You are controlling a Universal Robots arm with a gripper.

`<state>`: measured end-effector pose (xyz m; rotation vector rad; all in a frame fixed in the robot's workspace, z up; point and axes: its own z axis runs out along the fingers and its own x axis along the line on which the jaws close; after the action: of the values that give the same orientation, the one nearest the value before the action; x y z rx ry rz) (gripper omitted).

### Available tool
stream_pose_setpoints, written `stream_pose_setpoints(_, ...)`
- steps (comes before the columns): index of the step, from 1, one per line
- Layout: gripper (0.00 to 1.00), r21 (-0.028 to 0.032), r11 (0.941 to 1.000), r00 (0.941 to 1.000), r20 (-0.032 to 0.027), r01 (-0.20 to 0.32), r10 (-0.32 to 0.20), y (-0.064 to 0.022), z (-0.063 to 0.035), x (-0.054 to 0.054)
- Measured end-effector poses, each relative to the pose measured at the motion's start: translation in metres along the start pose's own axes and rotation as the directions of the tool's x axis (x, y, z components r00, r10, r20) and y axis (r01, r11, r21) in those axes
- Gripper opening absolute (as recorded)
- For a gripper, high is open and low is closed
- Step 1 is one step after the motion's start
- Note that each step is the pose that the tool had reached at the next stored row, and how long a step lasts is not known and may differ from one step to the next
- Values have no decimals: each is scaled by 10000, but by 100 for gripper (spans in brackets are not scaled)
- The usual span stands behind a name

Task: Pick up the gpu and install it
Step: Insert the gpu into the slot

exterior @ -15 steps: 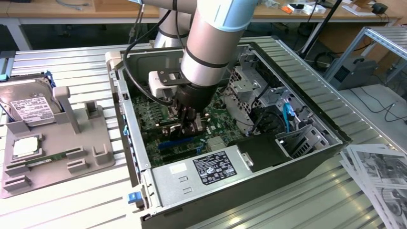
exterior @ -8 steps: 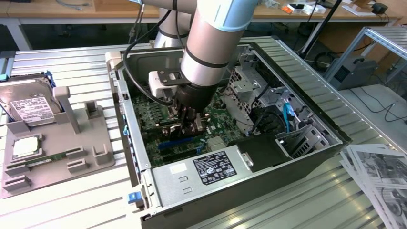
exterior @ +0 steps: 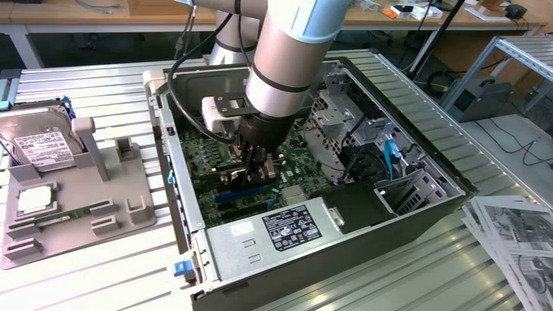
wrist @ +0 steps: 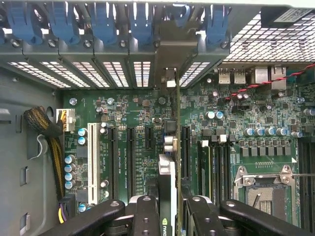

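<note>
While gripped, gpu [wrist: 170, 162] edge-on, bracket rearward.

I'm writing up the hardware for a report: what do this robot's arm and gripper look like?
The arm is a thick silver-grey tube with a pale blue joint cap and black bands. A black cable runs down beside it. A white block sits at the wrist above the black gripper, whose fingers are dark, jointed links.

gpu [wrist: 170, 147] upright inside computer case [exterior: 259, 259]
</note>
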<state>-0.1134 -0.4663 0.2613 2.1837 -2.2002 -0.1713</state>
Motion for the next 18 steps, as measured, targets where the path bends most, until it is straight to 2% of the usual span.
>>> stream_pose_setpoints(12,27,0,10000,10000,3,0,0,0,2,0)
stream_pose_setpoints(18,27,-2,10000,10000,22,2,-2,-4,47,2)
